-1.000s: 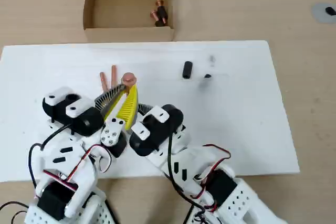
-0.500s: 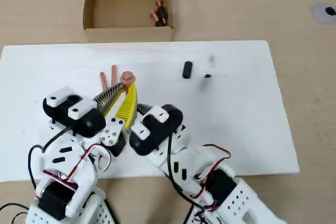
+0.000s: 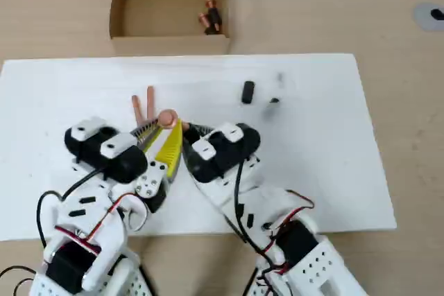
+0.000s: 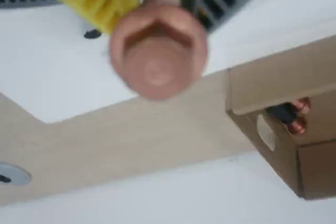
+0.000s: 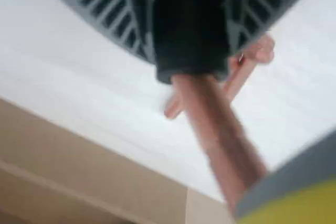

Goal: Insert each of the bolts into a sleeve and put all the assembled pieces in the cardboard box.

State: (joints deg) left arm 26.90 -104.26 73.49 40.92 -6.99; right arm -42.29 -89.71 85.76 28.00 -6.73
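l gripper [image 3: 166, 127]: fingers clamped on bolt [image 4: 157, 56]. r gripper [image 5: 191, 1]: sleeve [image 5: 191, 35] pinched, bolt shank touching its end. 2 loose bolts [image 3: 143, 105] at 11 o'clock, spare sleeve [image 3: 248, 91] at 2. cardboard box [image 3: 121, 5] at 12, assembled pcs [image 3: 210, 17] inside.

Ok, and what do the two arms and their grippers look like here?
The left arm and right arm are white shells with black motor blocks, looping red and black cables and perforated bases. The left gripper has one yellow ribbed finger and one grey; the right gripper has dark grey ribbed fingers.
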